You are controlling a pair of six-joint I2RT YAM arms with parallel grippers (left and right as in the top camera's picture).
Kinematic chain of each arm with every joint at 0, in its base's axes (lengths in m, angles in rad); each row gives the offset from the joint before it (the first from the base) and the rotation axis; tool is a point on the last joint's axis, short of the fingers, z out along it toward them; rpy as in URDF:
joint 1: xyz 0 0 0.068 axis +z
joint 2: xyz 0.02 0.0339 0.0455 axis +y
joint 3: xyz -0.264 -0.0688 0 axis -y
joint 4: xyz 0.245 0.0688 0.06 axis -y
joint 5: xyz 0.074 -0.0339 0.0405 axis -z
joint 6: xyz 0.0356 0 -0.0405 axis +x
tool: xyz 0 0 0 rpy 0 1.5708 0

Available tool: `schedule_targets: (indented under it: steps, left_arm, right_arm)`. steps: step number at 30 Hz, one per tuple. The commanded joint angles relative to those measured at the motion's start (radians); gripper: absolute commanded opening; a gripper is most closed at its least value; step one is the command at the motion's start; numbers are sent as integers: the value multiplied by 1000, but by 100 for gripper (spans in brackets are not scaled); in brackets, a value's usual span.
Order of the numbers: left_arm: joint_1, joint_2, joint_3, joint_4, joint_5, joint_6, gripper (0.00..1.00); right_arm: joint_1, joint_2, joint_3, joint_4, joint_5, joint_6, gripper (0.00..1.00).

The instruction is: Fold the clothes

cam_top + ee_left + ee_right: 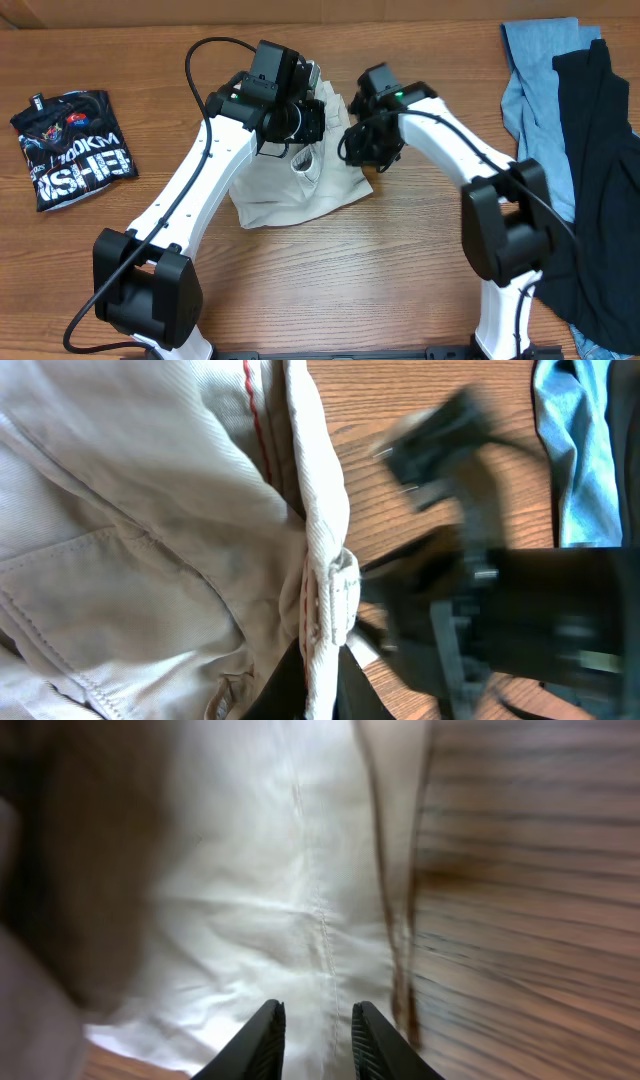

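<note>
A black shirt with white letters lies folded flat at the left side of the wooden tabletop. It is well apart from everything else.

In the middle lie the cream shorts, bunched up in a loose heap. Both arms reach down to the top of the heap. The left hand is at the waistband. In the left wrist view the band runs between its two dark fingers, just below a belt loop, so that hand is clamped on the shorts.

The right hand is just beside it, at the right edge of the shorts. Its fingers are close together with a small gap, over white cloth and a seam. The picture is blurry, so I cannot tell if they pinch the cloth.

At the far right lies a blue cloth, with a black cloth partly on top of it.
</note>
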Motion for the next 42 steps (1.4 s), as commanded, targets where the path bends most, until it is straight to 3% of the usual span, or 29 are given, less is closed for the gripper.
schedule_targets:
  steps: [1,3,4,8,10,12,16,18,22,24,33,42]
  left_arm:
    - [-4,14,14,10,-17,-11,7]
    - [-7,29,14,11,-12,-14,9]
    - [-8,34,14,14,-3,-14,14]
    - [-14,52,14,92,107,31,81]
    - [-10,46,35,116,147,40,96]
    - [2,35,72,99,140,46,100]
    - [49,10,145,29,37,50,98]
    - [74,10,155,2,-26,50,87]
    - [120,34,130,-31,-200,55,38]
    - [137,61,120,-20,-209,84,24]
    - [204,249,120,62,-174,111,18]
    - [220,378,120,69,-236,143,24]
  right_arm:
    - [-19,-87,4,6,20,8,27]
    - [-28,-108,4,3,20,8,27]
    - [-33,-116,4,3,20,7,27]
    - [-47,-136,4,1,21,8,27]
    - [-57,-138,4,-5,21,8,27]
    - [-70,-138,4,-18,29,7,27]
    - [-99,-145,4,-39,34,-3,27]
    - [-103,-155,4,-45,7,-26,27]
    - [-93,-167,4,-66,-211,-110,26]
    - [-74,-166,3,-93,-292,-139,26]
    - [92,-151,2,-67,-291,-137,27]
    - [114,-10,0,-3,-246,-82,27]
